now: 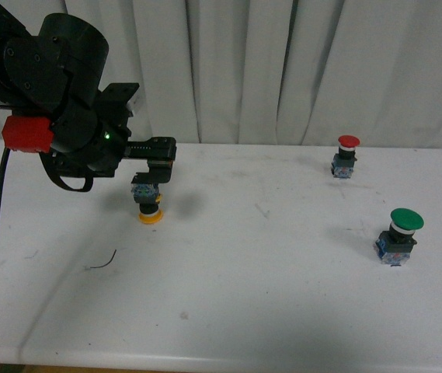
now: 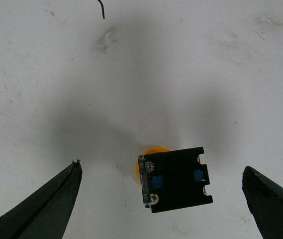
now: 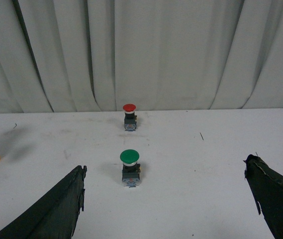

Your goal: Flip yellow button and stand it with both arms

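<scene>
Left arm (image 1: 57, 85): bulky and black, it fills the upper left of our front view and reaches out over the table (image 1: 267, 311).
Table: white and scuffed, backed by a pale curtain (image 1: 283, 70).
Left gripper (image 2: 161, 168): jaws spread wide, one on either side of the yellow button (image 2: 178, 181), and we see neither touching it.
Right gripper (image 3: 166, 165): jaws likewise apart; we see it only from its own wrist camera, with the green-capped one beyond it.
Green button (image 1: 398, 235): upright, near the table's right side.
Red button (image 1: 346, 155): upright, further back, close to the curtain.
Place: the yellow button sits on the table's left half, directly under our left gripper and well apart from the other two.
Look: round yellow-orange cap, dark square base with blue bits and silver screws.
Axis: vertical and upside down, with the cap on the table and the base pointing up at the wrist camera.
Room: bare table lies all around it. A small dark curl of wire (image 1: 104, 263) lies toward the front edge, which is well apart from the button.
</scene>
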Robot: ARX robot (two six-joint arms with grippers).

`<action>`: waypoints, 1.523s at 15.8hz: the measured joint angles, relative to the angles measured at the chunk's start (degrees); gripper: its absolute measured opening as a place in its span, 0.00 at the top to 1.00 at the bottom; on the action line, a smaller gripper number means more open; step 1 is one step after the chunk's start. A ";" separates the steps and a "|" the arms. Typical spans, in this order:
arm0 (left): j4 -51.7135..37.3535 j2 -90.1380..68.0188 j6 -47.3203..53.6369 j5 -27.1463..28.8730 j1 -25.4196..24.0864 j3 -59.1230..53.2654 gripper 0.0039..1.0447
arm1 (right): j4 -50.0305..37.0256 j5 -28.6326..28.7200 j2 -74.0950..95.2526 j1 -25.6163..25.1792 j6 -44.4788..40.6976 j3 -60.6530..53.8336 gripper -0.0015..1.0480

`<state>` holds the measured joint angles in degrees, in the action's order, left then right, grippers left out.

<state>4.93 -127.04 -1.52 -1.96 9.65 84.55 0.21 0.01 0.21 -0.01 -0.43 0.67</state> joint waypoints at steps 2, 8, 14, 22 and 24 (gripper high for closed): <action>-0.50 -0.37 0.04 0.04 0.04 0.00 0.06 | -0.02 0.00 0.00 0.00 0.00 0.00 0.06; -0.66 -2.58 2.16 1.55 0.35 0.00 0.06 | -0.02 -0.02 0.00 0.00 0.00 0.00 0.06; -1.60 -3.13 2.95 2.49 1.09 0.79 0.59 | -0.02 0.00 0.00 0.00 0.00 0.00 0.06; -7.08 6.58 0.22 0.02 2.75 -8.04 0.66 | -0.02 0.00 0.00 0.00 0.00 0.00 0.06; -10.25 13.68 0.24 0.59 4.42 -12.98 0.66 | -0.02 0.00 0.00 0.00 0.00 0.00 0.06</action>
<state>-5.32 -113.36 -1.28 -1.37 14.06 71.57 0.19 0.01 0.21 -0.01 -0.43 0.67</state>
